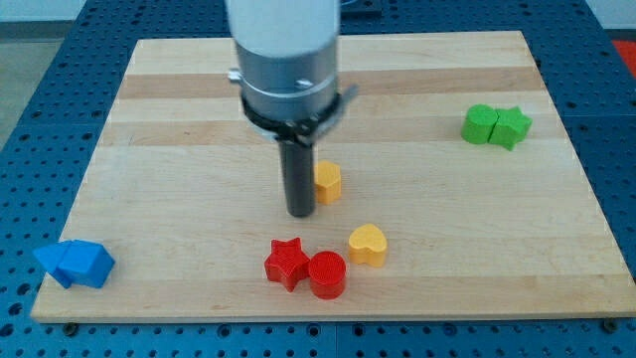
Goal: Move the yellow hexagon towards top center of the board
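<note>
- Your end effector is a plain dark rod, matte and cylindrical, with no jaws to open or close and nothing in its hold; my tip [301,212] rests on the tabletop [179,149], a pale wood board with visible grain bands.
- You will find the yellow hexagon [329,182] just beside the rod at 2 o'clock from my tip, near the board's middle; its left part is hidden behind the rod, so whether they touch cannot be told.
- At 4 o'clock lies the yellow heart [368,244], smooth and rounded.
- At 6 o'clock sit the red star [286,263] and the red cylinder [327,273], touching each other.
- Far out at 2 o'clock, two green blocks [496,125] press together; the right one looks star-like, the left is hard to read.
- At 8 o'clock, two blue blocks [76,263] huddle on the board's corner, shapes unclear.
- The grey metal arm housing [286,50] is cut off at the view's top.
</note>
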### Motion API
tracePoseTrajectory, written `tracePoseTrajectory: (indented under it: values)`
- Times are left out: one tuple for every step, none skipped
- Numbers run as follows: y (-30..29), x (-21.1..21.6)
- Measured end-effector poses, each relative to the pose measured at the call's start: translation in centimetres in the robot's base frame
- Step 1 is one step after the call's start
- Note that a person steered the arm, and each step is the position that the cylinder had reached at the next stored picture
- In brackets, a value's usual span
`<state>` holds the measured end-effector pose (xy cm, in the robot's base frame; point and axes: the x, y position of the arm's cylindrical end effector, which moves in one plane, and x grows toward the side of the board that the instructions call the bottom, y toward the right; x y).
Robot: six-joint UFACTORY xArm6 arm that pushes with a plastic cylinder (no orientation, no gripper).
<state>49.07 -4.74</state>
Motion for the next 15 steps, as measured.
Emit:
tracePoseTrajectory:
  values:
    - [0.2,-5.3]
    - [0.5,-6.5]
    - [-1.7,-3.1]
    - [-1.7,0.8]
    - [-0.4,1.5]
    - [2.4,0.9]
    - [3.8,-2.5]
    - [3.8,-7.5]
    - [3.8,-6.6]
    - [4.2,-4.0]
    - [6.1,-4.3]
    - [5.9,-8.6]
    - [4.2,-14.6]
    - [4.1,-14.9]
    - [4.1,-11.4]
